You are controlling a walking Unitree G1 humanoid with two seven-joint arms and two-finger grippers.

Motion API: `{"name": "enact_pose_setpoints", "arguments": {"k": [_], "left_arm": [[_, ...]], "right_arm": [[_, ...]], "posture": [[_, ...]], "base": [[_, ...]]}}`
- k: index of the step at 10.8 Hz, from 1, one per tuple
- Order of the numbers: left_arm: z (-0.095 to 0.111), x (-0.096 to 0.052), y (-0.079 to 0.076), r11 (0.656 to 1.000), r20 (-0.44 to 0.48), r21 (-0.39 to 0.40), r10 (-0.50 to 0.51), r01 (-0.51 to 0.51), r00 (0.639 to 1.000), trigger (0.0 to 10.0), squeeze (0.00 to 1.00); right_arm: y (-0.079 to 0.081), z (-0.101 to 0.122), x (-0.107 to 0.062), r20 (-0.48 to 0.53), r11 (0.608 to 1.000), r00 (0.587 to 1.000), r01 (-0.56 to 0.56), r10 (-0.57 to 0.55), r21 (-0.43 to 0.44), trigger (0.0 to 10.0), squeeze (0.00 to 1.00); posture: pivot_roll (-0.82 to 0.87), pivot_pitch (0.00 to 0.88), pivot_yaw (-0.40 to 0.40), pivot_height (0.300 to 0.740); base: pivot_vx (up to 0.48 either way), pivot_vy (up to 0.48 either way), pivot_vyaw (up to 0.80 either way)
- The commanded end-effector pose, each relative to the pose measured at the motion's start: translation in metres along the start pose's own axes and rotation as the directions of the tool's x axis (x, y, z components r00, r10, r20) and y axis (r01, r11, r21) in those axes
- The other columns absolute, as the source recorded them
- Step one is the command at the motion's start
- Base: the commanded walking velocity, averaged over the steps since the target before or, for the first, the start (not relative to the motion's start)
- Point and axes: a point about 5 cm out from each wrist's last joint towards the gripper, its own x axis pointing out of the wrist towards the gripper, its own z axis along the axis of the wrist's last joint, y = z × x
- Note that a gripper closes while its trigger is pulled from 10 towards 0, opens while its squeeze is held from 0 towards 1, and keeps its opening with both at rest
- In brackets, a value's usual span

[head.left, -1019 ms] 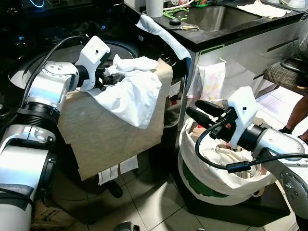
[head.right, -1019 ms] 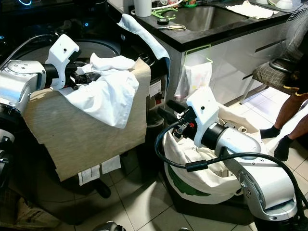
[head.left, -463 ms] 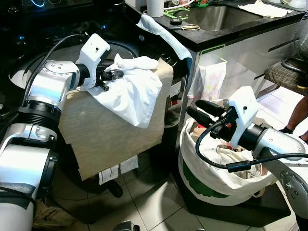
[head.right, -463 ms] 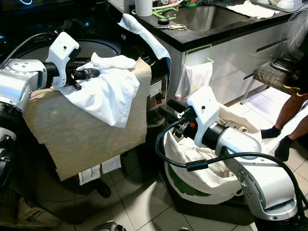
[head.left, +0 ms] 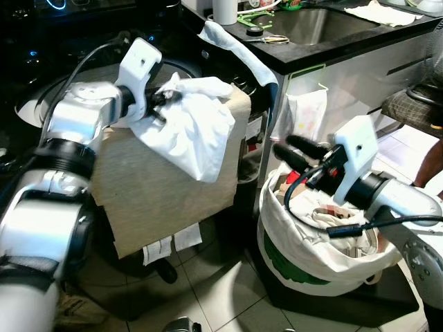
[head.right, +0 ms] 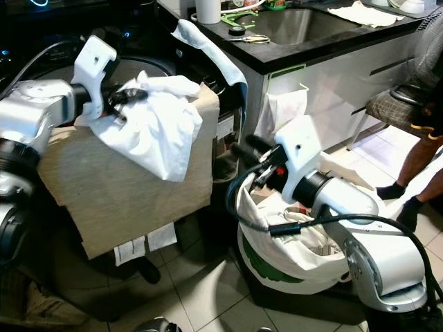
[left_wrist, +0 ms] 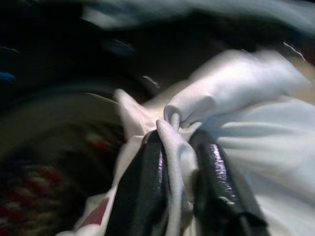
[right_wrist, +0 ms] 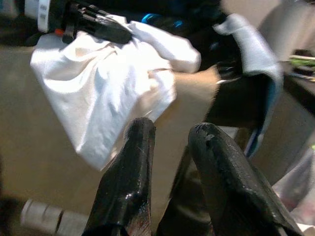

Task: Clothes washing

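Left end effector (head.left: 160, 100), pinching the white garment (head.left: 197, 131), had lifted it higher toward the washer opening (head.right: 149, 66). Right end effector (head.left: 294, 149) hovered slightly spread over the laundry bag (head.left: 311, 256).

A crumpled white cloth (head.left: 194, 128) hangs bunched from the left pincer (head.left: 160, 102) above the washer (head.left: 83, 86); the laundry bag (head.left: 311, 238) stands open on a low black platform, holding clothes.

The two head views look forward and down from above, the right eye set a little to the right, and they share almost the whole scene: both arms, the white cloth (head.left: 190, 131) at the left and the laundry bag (head.left: 311, 242) at the right. The left wrist view looks very closely along its fingers (left_wrist: 142, 191) at the cloth. The right wrist view faces left, across to the same cloth, from farther away.
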Motion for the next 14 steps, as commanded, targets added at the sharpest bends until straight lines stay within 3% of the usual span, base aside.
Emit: {"name": "enact_pose_setpoints", "arguments": {"k": [1, 14], "left_arm": [[0.0297, -0.0031, 0.0201, 0.965, 0.121, 0.005, 0.258, -0.261, 0.958, 0.0, 0.0], [0.0297, -0.0031, 0.0201, 0.965, 0.121, 0.005, 0.258, -0.261, 0.958, 0.0, 0.0]], "right_arm": [[-0.0082, 0.0044, 0.0001, 0.029, 0.998, 0.998, 0.059, -0.059, -0.002, 10.0, 0.0], [-0.0082, 0.0044, 0.0001, 0.029, 0.998, 0.998, 0.059, -0.059, -0.002, 10.0, 0.0]], "posture": [[-0.09, 0.0, 0.091, 0.719], [-0.09, 0.0, 0.091, 0.719]], "base": [[0.0, 0.0, 0.0], [0.0, 0.0, 0.0]]}}
